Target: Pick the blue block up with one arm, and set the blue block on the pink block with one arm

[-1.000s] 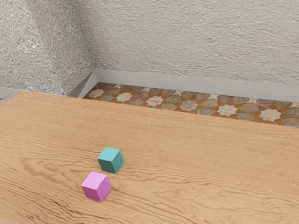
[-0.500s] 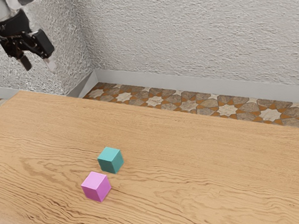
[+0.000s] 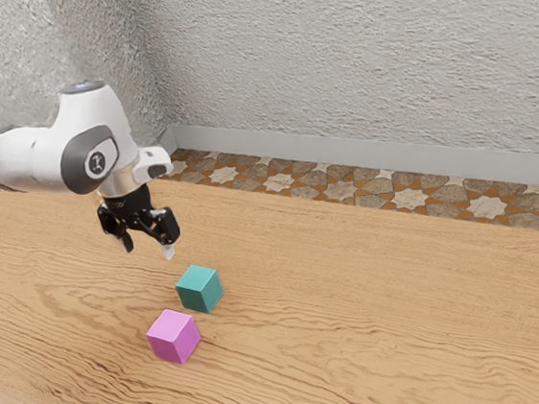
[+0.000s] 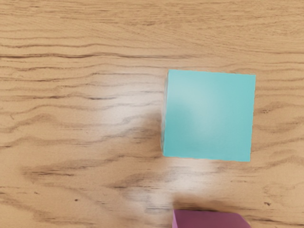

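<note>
The blue block, a teal-blue cube, rests on the wooden table. Just in front of it and a little toward the exterior view's left lies the pink block, a small gap apart. My gripper hangs in the air above the table, up and to the left of the blue block, fingers spread and holding nothing. From the hand camera the blue block lies on the wood grain below me, with a strip of the pink block beside it.
A rough grey wall with a grey skirting board stands behind the table, over a patterned tile floor. The white arm reaches in from the exterior view's left.
The arm has swung down from the upper left corner of the exterior view to just above the table near the blue block. Both blocks stay where they were.
</note>
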Available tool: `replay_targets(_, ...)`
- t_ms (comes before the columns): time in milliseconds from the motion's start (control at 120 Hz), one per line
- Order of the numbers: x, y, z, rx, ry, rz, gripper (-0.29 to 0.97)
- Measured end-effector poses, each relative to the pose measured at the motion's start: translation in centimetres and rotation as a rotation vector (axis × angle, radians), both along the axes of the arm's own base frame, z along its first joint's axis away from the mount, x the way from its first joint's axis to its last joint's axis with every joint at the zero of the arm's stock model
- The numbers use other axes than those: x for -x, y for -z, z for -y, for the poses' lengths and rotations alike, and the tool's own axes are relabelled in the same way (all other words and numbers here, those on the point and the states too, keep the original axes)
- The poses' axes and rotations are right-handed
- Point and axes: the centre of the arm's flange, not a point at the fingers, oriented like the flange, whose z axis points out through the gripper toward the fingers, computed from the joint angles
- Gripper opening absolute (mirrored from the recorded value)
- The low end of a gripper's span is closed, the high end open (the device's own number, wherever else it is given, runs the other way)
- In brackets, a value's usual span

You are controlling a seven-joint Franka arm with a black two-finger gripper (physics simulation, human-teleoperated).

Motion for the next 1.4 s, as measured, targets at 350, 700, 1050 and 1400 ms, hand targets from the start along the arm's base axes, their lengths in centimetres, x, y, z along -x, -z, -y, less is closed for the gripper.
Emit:
replay_targets(350, -3.0, 3.8, 1.3, -0.018, 0.108, 0.101, 0.66)
replay_targets(700, -3.2, 7.2, 0.4, 0.067, 0.119, 0.095, 0.66)
replay_targets(1050, -3.3, 6.8, 1.7, 0.088, 0.177, 0.116, 0.66)
replay_targets(1400, -3.7, 7.0, 2.3, 0.051, 0.199, 0.045, 0.66)
